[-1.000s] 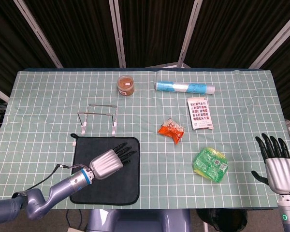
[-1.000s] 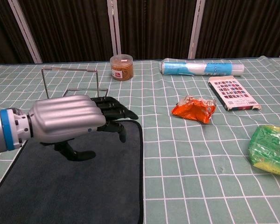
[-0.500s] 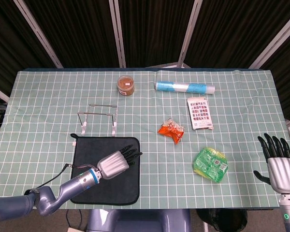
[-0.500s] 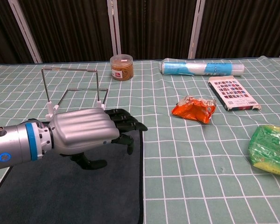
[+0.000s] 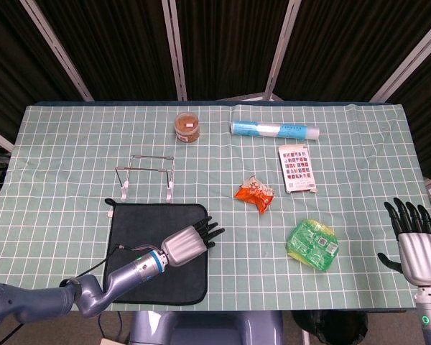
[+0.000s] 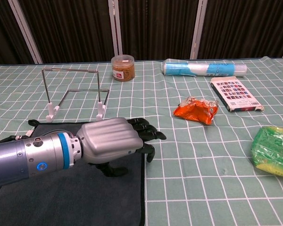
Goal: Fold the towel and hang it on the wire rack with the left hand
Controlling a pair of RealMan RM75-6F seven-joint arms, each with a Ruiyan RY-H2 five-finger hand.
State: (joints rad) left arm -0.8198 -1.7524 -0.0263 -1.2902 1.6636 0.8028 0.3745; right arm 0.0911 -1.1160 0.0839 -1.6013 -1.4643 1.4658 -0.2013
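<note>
Silver-backed and black-fingered, the left robot hand [image 5: 192, 241] rests on the right edge of the dark towel [image 5: 136, 266], its fingers [image 6: 148, 132] stretched forward and slightly apart, holding nothing. We see that it has slid to the right and a little toward the robot since a second ago: then it sat over the middle of the towel, now its fingertips reach past the towel's right border onto the checked cloth. The towel itself has not moved; it lies flat and unfolded on the table [image 5: 72, 144], near the front edge. Just behind it stands the wire rack [image 5: 146, 175], bare, with white feet.

The right robot hand [image 5: 415, 241] is raised at the far right edge of the head view, fingers upright and spread, empty. It sits a little further right in the frame than a second ago.

Further out, we find an orange snack packet [image 5: 255, 193] near the middle of the table, a green packet [image 5: 312, 244] to the right of it and nearer the robot, a printed card box [image 5: 297, 169] behind those, a blue and white tube [image 5: 276, 129] lying along the far side, and a brown-filled jar [image 5: 188, 126] to its left.

The chest view shows the left robot hand [image 6: 115, 139] from the side, with its thumb tucked under the palm and resting on the towel [image 6: 61, 197], which the head view cannot show. The head view alone shows the right robot hand and the towel's whole outline.
</note>
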